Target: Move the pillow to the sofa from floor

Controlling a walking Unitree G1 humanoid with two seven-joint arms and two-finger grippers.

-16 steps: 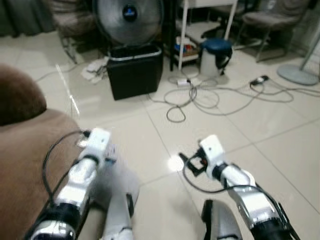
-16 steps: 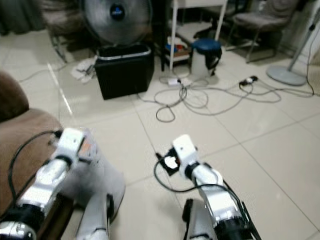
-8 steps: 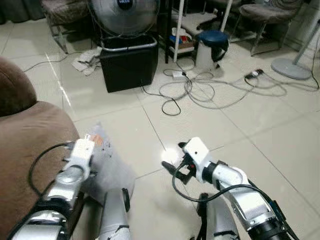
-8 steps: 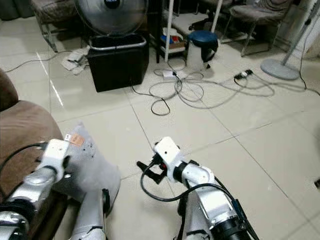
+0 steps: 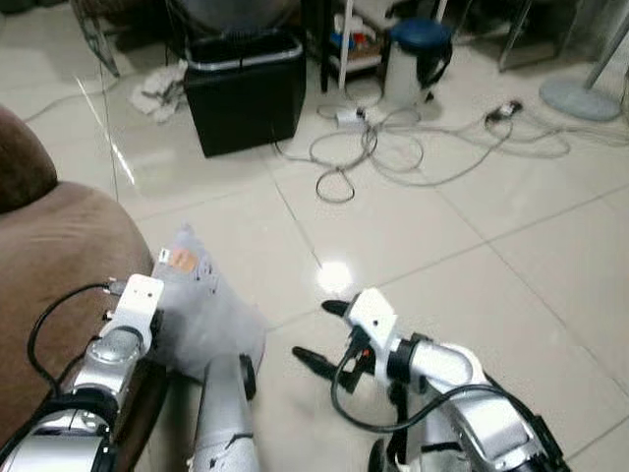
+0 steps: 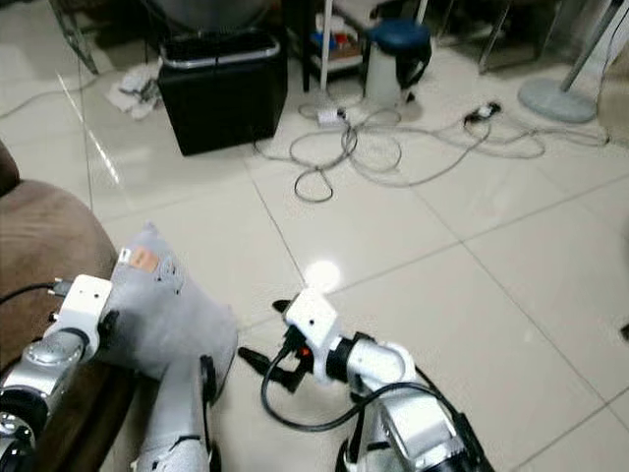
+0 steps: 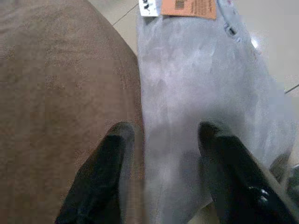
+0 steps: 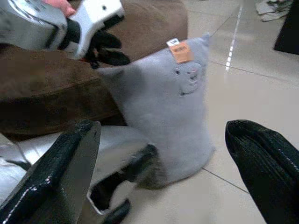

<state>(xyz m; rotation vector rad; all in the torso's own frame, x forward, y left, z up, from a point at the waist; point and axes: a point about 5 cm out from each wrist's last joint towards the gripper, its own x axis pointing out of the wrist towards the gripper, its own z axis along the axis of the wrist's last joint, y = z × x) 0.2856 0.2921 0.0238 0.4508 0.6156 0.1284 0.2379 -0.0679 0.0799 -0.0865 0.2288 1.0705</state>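
Pillow [image 5: 201, 310], grey with an orange tag, stands upright on the floor [image 5: 472, 246], leaning against the brown sofa [image 5: 54, 256]; its lower edge is hidden behind the robot's silver leg. Sofa is cut off at the frame edge, so only one rounded arm and part of a cushion show. Left gripper [image 7: 161, 175] sits at the pillow's sofa-side edge, fingers apart: one finger [image 7: 105, 163] lies over the sofa fabric, the other over the grey cloth, and whether they press the pillow cannot be told. Right of the pillow, the right gripper [image 5: 313, 334] hangs well above the floor, its fingers spread wide and holding nothing, near the pillow but apart from it.

Floor is glossy pale tile with a bright glare spot just beyond the right gripper. Well beyond the pillow stands a black bin [image 5: 246, 88], with crumpled cloth beside it; further right lie tangled cables [image 5: 393, 152], then a white can with a blue lid [image 5: 413, 54], and a round stand base [image 5: 580, 98] partly cut off.
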